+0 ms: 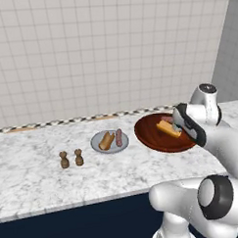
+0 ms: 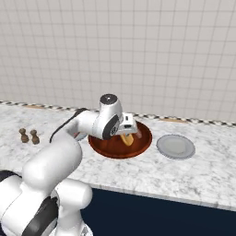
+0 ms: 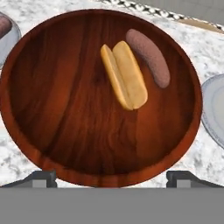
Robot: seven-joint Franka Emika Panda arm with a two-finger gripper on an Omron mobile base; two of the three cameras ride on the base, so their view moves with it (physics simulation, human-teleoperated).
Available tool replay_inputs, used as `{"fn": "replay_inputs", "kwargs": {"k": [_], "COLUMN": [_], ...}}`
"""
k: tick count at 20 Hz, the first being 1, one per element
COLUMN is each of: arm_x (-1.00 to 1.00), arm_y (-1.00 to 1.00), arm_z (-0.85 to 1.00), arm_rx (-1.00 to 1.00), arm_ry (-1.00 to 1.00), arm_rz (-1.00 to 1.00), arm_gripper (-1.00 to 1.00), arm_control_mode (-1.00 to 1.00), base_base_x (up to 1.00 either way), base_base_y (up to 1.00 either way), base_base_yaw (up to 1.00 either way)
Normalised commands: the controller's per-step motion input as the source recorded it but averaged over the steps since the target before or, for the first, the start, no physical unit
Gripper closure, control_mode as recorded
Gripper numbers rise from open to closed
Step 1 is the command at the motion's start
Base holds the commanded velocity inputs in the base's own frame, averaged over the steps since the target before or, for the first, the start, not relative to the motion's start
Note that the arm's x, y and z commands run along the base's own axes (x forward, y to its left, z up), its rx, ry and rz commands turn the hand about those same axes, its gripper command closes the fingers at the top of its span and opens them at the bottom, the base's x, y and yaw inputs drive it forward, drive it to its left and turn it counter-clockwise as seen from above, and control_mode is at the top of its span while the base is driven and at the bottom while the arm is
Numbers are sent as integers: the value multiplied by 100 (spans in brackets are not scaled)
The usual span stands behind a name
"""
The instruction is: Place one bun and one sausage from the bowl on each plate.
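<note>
Spread, empty gripper (image 3: 112, 177) fingertips over glossy wood-grained bowl (image 3: 48, 109) holding split bun (image 3: 124, 75) and, seemingly, speckled sausage (image 3: 148, 57).

The bowl (image 3: 65, 109) is looking like dark red-brown wood, with long grain lines running across it. It is shining and smooth. In the bowl, the bun (image 3: 124, 75) is looking soft and matt, golden yellow, with a slit down its middle. The sausage (image 3: 148, 57) beside the bun is looking dull and a bit speckled, pinkish brown. The plate (image 2: 175, 146) next to the bowl is looking plain grey, smooth and a little shiny. The counter (image 1: 35, 173) under the bowl is looking like white stone with grey veins, polished smooth. The wall (image 1: 88, 53) behind the bowl is showing pale square tiles, smooth.
</note>
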Motion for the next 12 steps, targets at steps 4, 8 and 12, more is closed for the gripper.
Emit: {"fn": "replay_inputs", "kwargs": {"k": [4, 8, 12], "arm_x": [44, 56, 44], "arm_y": [-4, 2, 0], "arm_z": [-34, -26, -64], "arm_rx": [0, 0, -13], "arm_ry": [20, 8, 0], "arm_rz": [9, 0, 0], "arm_gripper": [-100, -100, -100], "arm_control_mode": [-100, -100, -100], "base_base_x": [0, 0, 0], "base_base_y": [0, 0, 0], "base_base_yaw": [0, 0, 0]}}
